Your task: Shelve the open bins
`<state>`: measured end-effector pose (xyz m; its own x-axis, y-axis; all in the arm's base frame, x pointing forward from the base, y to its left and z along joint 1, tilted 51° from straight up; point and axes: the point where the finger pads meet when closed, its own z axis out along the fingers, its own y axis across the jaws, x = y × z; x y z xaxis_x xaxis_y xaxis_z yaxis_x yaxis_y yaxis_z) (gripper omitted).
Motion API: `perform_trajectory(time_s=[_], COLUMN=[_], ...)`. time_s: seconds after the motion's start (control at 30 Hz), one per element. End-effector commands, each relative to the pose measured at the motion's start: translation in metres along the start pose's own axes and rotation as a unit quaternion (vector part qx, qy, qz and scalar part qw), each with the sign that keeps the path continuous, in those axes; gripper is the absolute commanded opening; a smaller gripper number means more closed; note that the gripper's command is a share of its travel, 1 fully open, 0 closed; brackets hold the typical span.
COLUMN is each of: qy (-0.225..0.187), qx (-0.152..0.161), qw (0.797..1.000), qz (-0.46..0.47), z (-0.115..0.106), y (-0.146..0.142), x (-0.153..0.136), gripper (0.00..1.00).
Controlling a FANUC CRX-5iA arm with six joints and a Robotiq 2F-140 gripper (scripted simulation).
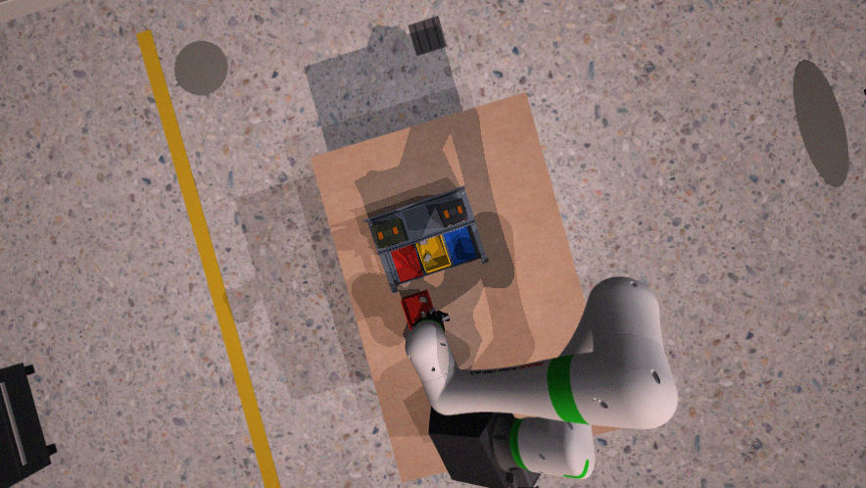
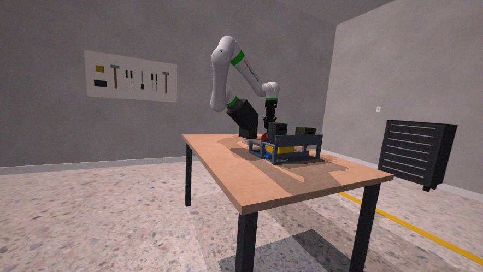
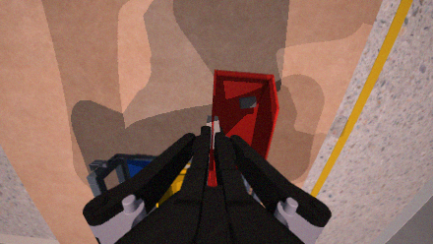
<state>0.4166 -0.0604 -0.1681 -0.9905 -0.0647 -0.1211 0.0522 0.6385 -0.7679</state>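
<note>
My gripper (image 1: 433, 316) (image 3: 212, 122) is shut on one long side wall of the red bin (image 1: 415, 305) (image 3: 253, 115). The bin is open side up with a grey part in it, and appears to hang above the table. It is in front of the shelf (image 1: 394, 285) (image 2: 299, 140), near the red end. In the exterior view only a bit of its red shows behind the shelf. The red place (image 1: 405, 263) holds no bin. The yellow bin (image 1: 449, 261) (image 2: 285, 149) sits in the middle place with grey parts in it. The fingers hide part of the red bin in the wrist view.
Two dark boxes with orange marks, a greenish one (image 1: 388, 239) (image 2: 305, 131) behind the red place and a grey one (image 1: 452, 221) (image 2: 277, 132) behind the blue place (image 1: 463, 244), stand on the shelf's rear board. Side posts bound the shelf row. The arm's base stands at the table's near end.
</note>
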Motion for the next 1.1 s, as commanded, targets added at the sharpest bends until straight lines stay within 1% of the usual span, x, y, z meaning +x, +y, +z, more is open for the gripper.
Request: perform_trajectory(time_s=[0.0,0.4,0.8,1.07], qy=[0.0,0.0,0.0,0.0], qx=[0.0,0.0,0.0,0.0], qw=[1.0,1.0,1.0,1.0], qz=[0.0,0.0,0.0,0.0], z=[0.0,0.0,0.0,0.0], y=[0.0,0.0,0.0,0.0], x=[0.0,-0.007,-0.034,-0.04], gripper=[0.0,0.0,0.0,0.0])
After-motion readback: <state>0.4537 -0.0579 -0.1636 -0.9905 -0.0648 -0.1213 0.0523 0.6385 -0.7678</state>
